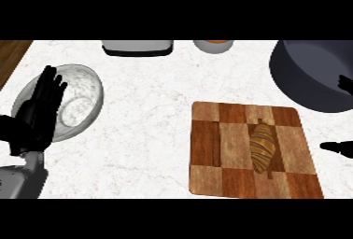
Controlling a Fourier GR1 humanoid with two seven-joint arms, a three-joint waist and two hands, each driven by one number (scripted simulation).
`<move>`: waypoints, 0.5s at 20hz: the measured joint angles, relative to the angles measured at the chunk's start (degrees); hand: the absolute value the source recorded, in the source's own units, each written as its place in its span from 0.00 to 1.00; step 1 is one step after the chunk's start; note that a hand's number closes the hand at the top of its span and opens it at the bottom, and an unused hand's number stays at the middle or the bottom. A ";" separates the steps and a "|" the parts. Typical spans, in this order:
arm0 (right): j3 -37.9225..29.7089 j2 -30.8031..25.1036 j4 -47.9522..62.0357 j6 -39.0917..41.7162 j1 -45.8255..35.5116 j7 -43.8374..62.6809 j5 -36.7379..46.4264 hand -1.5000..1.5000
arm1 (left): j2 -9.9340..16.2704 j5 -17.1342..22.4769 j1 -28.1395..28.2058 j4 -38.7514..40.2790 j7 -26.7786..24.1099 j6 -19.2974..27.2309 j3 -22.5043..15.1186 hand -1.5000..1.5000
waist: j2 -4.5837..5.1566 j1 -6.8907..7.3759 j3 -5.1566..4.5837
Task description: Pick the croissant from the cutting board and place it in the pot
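Observation:
A golden-brown croissant lies lengthwise on the checkered wooden cutting board, right of the board's middle. The dark grey pot stands at the back right, just beyond the board's far right corner. Only parts of my right hand show at the right edge: a thumb tip beside the board and a fingertip over the pot's rim, spread wide apart, holding nothing. My left hand rests open at the far left, fingers up, well away from the board.
A glass bowl sits at the left, partly behind my left hand. At the back edge stand a grey appliance and a small cup. The counter's wooden edge shows at the upper left.

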 measured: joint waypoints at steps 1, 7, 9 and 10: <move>1.21 -1.11 -1.18 1.16 -0.20 2.20 0.88 0.00 | -0.05 -0.11 0.07 0.08 -0.18 -0.11 0.01 0.50 | -0.02 0.00 -0.02; 9.68 -5.83 -9.37 7.21 -1.29 15.20 7.29 0.00 | -0.13 -0.41 -0.24 -0.08 0.48 -0.42 0.15 0.50 | -0.08 0.02 -0.10; 12.60 -6.09 -12.33 8.83 -2.24 20.23 9.20 0.00 | -0.32 -0.75 -0.48 0.03 0.88 -0.22 0.09 0.50 | -0.08 0.10 -0.10; 13.69 -6.30 -13.02 9.92 -2.60 22.26 9.91 0.00 | -0.12 -0.89 -0.99 0.02 1.46 -0.23 0.22 0.50 | -0.05 0.13 -0.08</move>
